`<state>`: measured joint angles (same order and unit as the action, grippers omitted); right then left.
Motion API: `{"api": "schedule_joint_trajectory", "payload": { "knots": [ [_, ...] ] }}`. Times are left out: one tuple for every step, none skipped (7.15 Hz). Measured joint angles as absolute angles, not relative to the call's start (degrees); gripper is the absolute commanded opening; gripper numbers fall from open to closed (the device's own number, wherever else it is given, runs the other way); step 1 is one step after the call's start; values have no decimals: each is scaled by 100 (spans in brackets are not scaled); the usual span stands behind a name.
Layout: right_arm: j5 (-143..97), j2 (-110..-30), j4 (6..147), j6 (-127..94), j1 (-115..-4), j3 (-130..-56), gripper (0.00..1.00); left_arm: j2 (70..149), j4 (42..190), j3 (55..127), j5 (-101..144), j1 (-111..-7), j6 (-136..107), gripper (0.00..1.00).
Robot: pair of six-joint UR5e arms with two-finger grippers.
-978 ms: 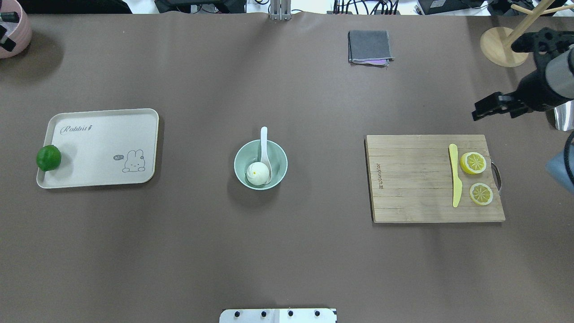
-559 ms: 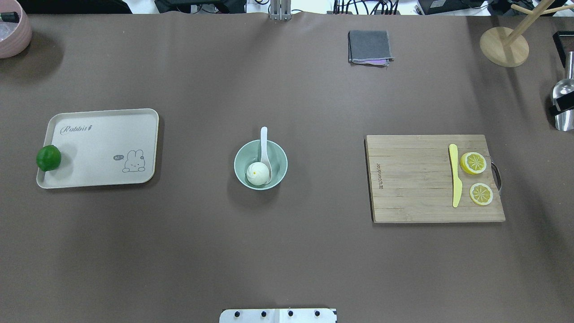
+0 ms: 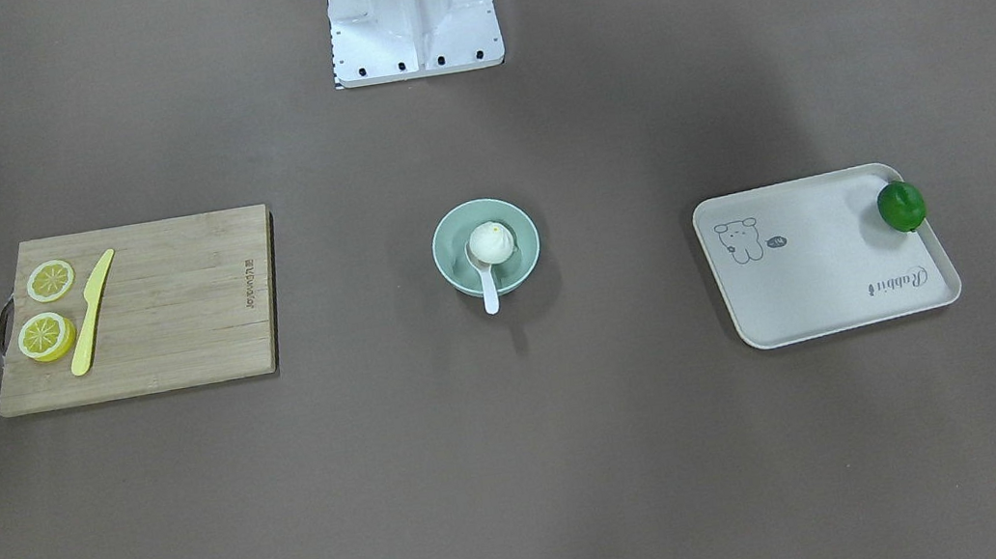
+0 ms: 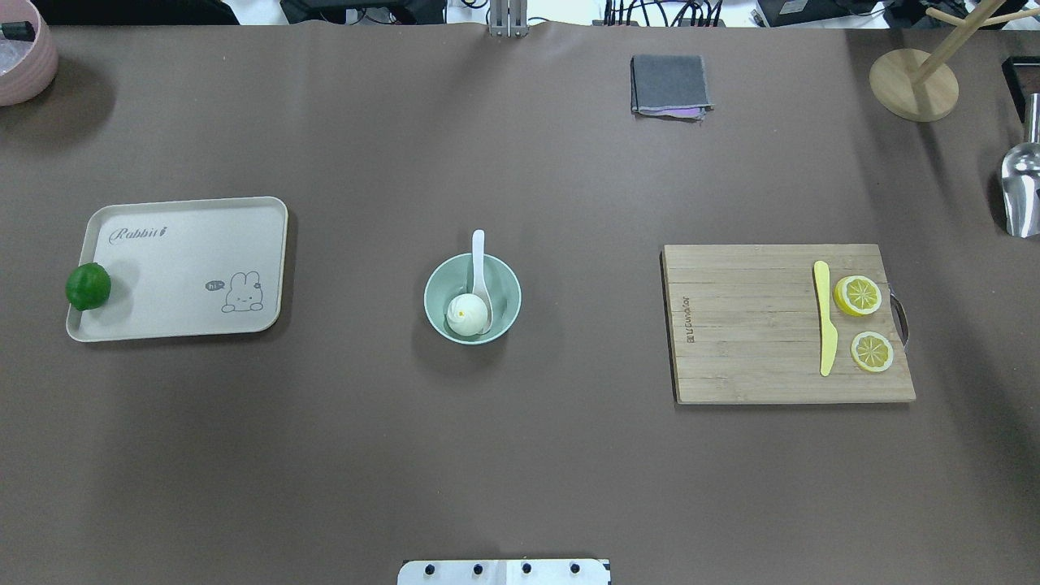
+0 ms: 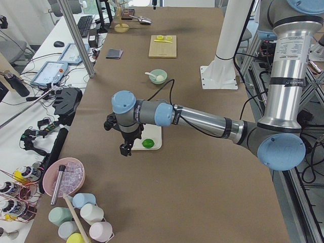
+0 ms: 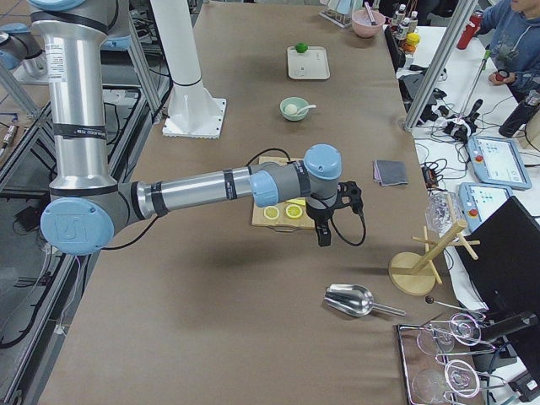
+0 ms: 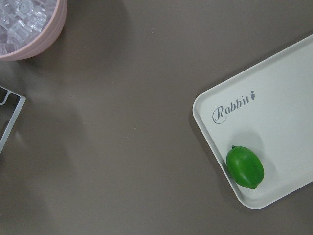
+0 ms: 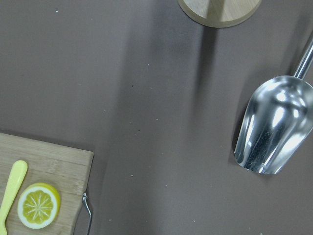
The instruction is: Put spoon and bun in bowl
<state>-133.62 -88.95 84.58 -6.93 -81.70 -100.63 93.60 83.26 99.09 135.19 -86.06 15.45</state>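
The mint-green bowl (image 4: 431, 284) stands at the table's middle. The white bun (image 4: 467, 314) lies inside it. The white spoon (image 4: 478, 248) rests in the bowl with its scoop by the bun and its handle over the far rim. The front-facing view shows the same bowl (image 3: 445, 246), bun (image 3: 490, 242) and spoon (image 3: 490, 295). My left gripper (image 5: 124, 147) shows only in the left side view, high near the tray's outer end. My right gripper (image 6: 323, 236) shows only in the right side view, beyond the cutting board. Both are open.
A cream tray (image 4: 187, 244) with a green lime (image 4: 88, 286) lies on the left. A wooden cutting board (image 4: 747, 325) with a yellow knife (image 4: 825, 317) and two lemon slices lies on the right. A grey cloth (image 4: 669, 84), a wooden stand (image 4: 913, 84), a metal scoop (image 4: 1021, 191) and a pink ice bowl (image 4: 24, 57) stand at the far edge.
The right arm has drawn back out of the overhead view past the right edge. The left gripper's tips over the pink bowl have left that view too. Bowl, bun and spoon have not moved.
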Motion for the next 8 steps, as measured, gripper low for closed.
{"api": "schedule_joint_trajectory", "payload": {
  "knots": [
    [-13368, -8895, 8484, -555, -8249, -10015, 99, 9334, 8382, 9719, 13530, -8642, 1556, 98],
    [-13380, -8899, 8492, -348, -8345, -9928, 99, 9328, 8419, 9604, 13536, -8725, 1568, 98],
    [-13391, -8923, 8492, -172, -8424, -9856, 99, 9331, 8456, 9531, 13534, -8823, 1576, 98],
    [-13394, -8990, 8486, -45, -8467, -9802, 99, 9335, 8512, 9459, 13532, -8906, 1582, 98],
    [-13396, -9082, 8473, 139, -8538, -9733, 99, 9326, 8600, 9370, 13533, -8946, 1581, 98],
    [-13400, -9147, 8469, 356, -8644, -9668, 99, 9318, 8716, 9293, 13533, -8959, 1559, 98],
    [-13401, -9185, 8465, 480, -8702, -9637, 100, 9324, 8799, 9244, 13529, -8961, 1524, 98],
    [-13397, -9206, 8454, 524, -8720, -9622, 100, 9325, 8845, 9237, 13527, -8964, 1512, 98]
  ]
}}
